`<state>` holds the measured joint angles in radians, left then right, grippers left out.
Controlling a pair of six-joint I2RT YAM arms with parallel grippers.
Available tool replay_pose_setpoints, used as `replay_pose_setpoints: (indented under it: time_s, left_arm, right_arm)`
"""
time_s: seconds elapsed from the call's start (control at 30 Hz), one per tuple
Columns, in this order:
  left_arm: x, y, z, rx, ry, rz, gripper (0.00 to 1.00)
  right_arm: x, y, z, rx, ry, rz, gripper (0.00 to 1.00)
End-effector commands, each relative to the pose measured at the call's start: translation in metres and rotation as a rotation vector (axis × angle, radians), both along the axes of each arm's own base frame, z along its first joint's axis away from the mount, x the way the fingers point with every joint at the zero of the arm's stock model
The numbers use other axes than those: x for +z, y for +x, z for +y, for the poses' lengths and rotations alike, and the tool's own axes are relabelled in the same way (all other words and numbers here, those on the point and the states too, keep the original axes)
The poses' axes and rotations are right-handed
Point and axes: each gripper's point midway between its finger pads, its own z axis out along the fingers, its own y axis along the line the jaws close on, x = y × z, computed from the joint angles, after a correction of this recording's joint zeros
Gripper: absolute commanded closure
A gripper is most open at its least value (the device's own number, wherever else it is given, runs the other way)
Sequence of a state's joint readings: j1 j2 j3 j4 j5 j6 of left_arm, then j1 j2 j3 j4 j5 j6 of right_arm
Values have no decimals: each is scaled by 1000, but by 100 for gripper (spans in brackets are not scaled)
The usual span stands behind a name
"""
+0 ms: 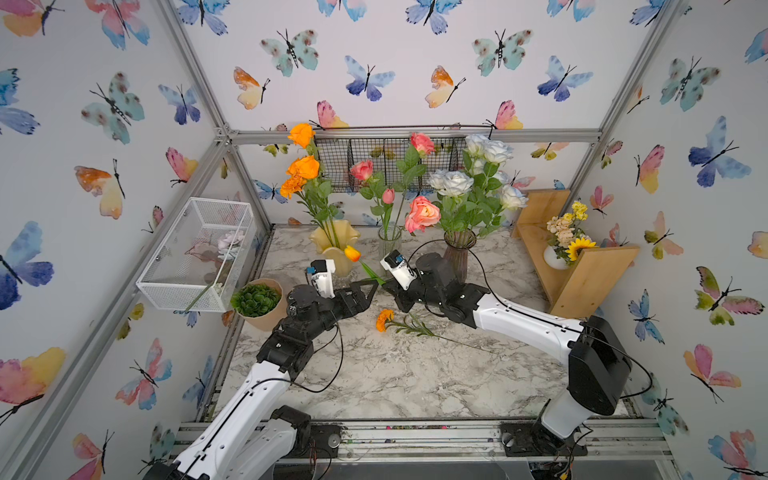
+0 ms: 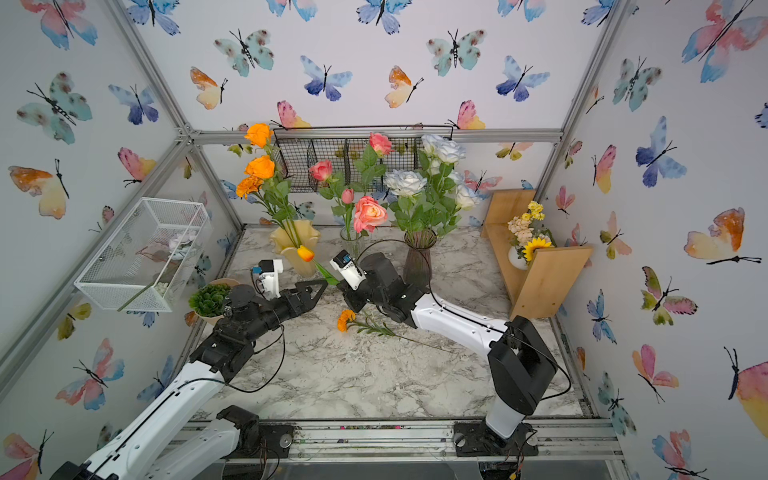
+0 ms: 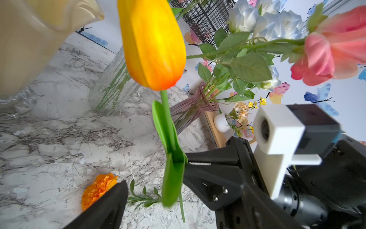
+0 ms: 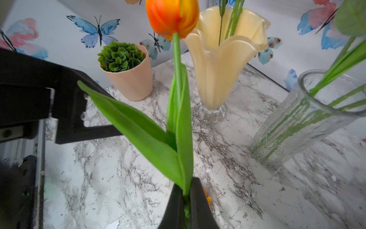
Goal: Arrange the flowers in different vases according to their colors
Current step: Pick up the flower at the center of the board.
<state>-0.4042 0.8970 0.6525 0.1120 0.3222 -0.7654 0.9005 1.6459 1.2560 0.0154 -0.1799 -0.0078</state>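
My right gripper (image 4: 186, 190) is shut on the lower stem of an orange tulip (image 4: 172, 17), holding it tilted above the table in front of the yellow vase (image 1: 334, 245). My left gripper (image 3: 156, 188) stands open right beside it, the tulip's green leaf (image 3: 173, 178) hanging between its fingers. An orange marigold (image 1: 384, 320) lies on the marble below both grippers. Orange flowers stand in the yellow vase, pink ones in the clear vase (image 1: 390, 243) and white ones in the purple vase (image 1: 459, 253).
A succulent in a tan pot (image 1: 261, 301) stands left of my left arm. A white wire basket (image 1: 195, 253) hangs on the left wall. A wooden shelf (image 1: 582, 278) at the right carries a small sunflower pot (image 1: 555, 255). A black mesh rack (image 1: 386, 162) hangs behind.
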Motion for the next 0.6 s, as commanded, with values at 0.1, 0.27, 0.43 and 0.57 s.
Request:
replay_pose_setpoints:
  time_s: [0.1,0.27,0.43,0.57]
  left_arm:
    - [23,24,0,76,9,-58,22]
    - [31,29,3,104,22,-73,46]
    - [37,29,-1,91,16,-79,77]
    - [43,27,-3,89,16,-85,95]
  right_arm:
    - [38,-24,7,51,67,-13,98]
    - [45,-35,3,52,68,-22,98]
    - [45,-40,-5,48,66,-32,98]
    - [45,-40,-8,36,60,-40,88]
